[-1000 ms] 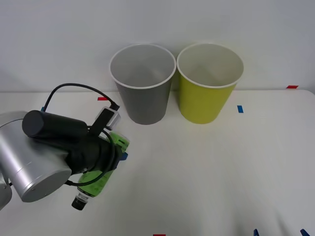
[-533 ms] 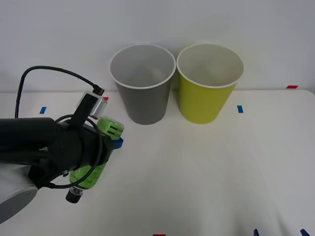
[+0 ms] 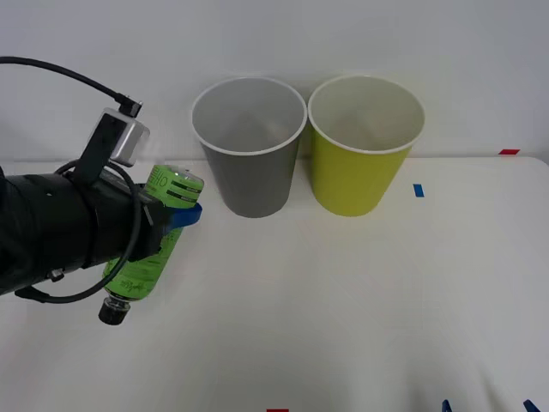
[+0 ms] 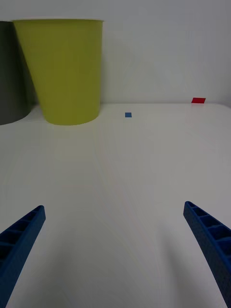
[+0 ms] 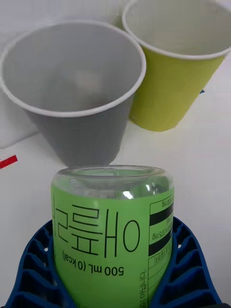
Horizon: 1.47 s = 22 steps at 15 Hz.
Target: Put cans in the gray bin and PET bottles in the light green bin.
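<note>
The left gripper (image 3: 176, 216) is clamped around the green PET bottle (image 3: 153, 245), held above the desk (image 3: 343, 300) just left of the gray bin (image 3: 249, 146). It should carry the bottle past that bin and release only once centred over the light green bin (image 3: 364, 146). The right gripper (image 4: 115, 250) waits spread wide and empty.

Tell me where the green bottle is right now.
In the front view the bottle is on the left, lifted off the table in the left gripper, cap end down, just left of the gray bin.
</note>
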Tool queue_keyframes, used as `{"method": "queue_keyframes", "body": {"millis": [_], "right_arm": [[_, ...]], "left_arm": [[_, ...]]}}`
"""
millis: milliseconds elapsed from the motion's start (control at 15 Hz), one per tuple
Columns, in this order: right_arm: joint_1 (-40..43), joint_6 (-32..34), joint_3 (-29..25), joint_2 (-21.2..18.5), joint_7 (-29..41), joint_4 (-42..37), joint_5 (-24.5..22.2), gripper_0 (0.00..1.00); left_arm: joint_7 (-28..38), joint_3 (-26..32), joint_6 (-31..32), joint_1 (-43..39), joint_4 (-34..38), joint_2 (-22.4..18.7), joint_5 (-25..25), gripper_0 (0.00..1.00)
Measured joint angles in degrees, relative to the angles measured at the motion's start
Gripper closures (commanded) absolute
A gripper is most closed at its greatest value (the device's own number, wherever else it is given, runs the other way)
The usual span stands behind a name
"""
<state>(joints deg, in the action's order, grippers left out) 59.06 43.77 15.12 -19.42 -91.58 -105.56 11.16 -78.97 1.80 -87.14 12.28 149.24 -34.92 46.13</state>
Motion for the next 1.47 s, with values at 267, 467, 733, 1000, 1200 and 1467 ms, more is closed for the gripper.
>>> {"method": "queue_keyframes", "body": {"millis": [267, 467, 733, 1000, 1200, 1467], "right_arm": [[0.00, 0.00, 0.00, 0.00, 0.00, 0.00, 0.00, 0.00], [0.00, 0.00, 0.00, 0.00, 0.00, 0.00, 0.00, 0.00], [0.00, 0.00, 0.00, 0.00, 0.00, 0.00, 0.00, 0.00], [0.00, 0.00, 0.00, 0.00, 0.00, 0.00, 0.00, 0.00], [0.00, 0.00, 0.00, 0.00, 0.00, 0.00, 0.00, 0.00], [0.00, 0.00, 0.00, 0.00, 0.00, 0.00, 0.00, 0.00]], "left_arm": [[-2.57, 5.52, -2.56, 6.15, 0.00, 2.84, 2.74, 1.00], [-2.44, 6.14, -5.87, 12.04, -0.13, 3.52, 1.66, 1.00], [-2.30, 6.56, -6.88, 17.37, -3.10, 4.39, 1.42, 1.00], [-2.62, 8.95, -6.88, 24.14, -7.80, 9.14, 1.43, 1.00], [-2.97, 10.53, -6.86, 28.40, -10.92, 12.98, 0.81, 1.00], [-3.13, 10.71, -6.80, 36.52, -16.52, 18.59, -5.41, 1.00]]}}
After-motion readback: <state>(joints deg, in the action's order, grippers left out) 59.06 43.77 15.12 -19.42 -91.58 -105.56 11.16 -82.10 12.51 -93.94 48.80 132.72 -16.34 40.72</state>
